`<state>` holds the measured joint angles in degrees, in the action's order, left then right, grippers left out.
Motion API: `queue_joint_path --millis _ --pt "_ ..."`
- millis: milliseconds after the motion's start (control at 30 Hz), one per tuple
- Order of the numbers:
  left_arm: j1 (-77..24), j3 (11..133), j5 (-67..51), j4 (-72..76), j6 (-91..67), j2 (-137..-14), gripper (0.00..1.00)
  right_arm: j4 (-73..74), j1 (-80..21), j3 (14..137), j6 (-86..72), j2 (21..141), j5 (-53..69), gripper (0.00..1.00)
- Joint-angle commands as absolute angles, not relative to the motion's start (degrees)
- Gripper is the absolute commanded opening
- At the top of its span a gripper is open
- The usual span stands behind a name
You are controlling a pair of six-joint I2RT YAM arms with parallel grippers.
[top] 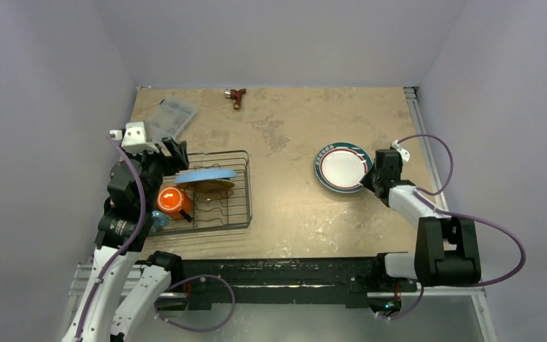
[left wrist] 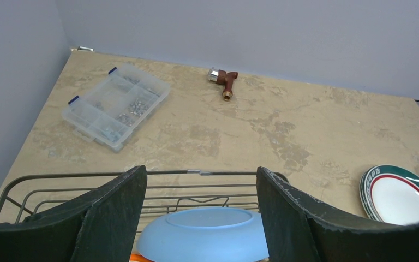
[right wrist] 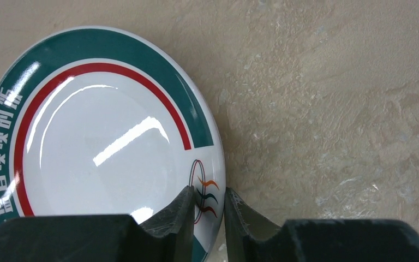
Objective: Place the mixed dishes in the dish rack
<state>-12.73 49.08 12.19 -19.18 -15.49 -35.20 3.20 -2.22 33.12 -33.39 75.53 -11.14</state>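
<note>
Right claw (right wrist: 206, 196) is down at the green-rim plate (right wrist: 98, 147). It's narrowed to a slit, one finger over the plate face, the other outside the edge, rim in the gap. Looks clamped on the rim, though I can't see actual pad contact. The plate looks flat on the counter (top: 285, 214), or nearly so, on the right half.

What matters next: the rack (top: 238, 206) is well off to that arm's left, across open counter. The claw has the plate by its right-hand edge, so the plate body already points toward the rack. I'd guess a lift and a sideways carry leftward, then tipping it on edge for the dividers.

The right arm is the only one near this plate.

Left claw (left wrist: 201, 172) is wide open and holds nothing. It hangs over the rack's far side, right above the blue plate (left wrist: 202, 234). That plate lies tilted in the rack on the yellow plate (top: 217, 187), with the orange mug (top: 172, 200) beside them.

Risk: the left arm crowds the drop zone.
</note>
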Motion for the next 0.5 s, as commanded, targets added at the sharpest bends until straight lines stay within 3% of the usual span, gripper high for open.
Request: queue_joint_path --millis 0,300,467 --pt "-12.22 51.3 12.22 -18.57 -15.86 -34.63 0.72 4.86 -3.55 36.14 -32.75 73.08 -14.2 0.17" --pt "-12.22 51.24 11.78 -18.46 -16.15 -34.87 0.72 10.96 -7.11 38.42 -32.65 68.76 -18.44 0.13" --pt "-12.22 51.3 11.25 -18.47 -16.34 -34.91 0.71 11.99 -7.83 38.76 -32.69 66.1 -18.25 0.0"
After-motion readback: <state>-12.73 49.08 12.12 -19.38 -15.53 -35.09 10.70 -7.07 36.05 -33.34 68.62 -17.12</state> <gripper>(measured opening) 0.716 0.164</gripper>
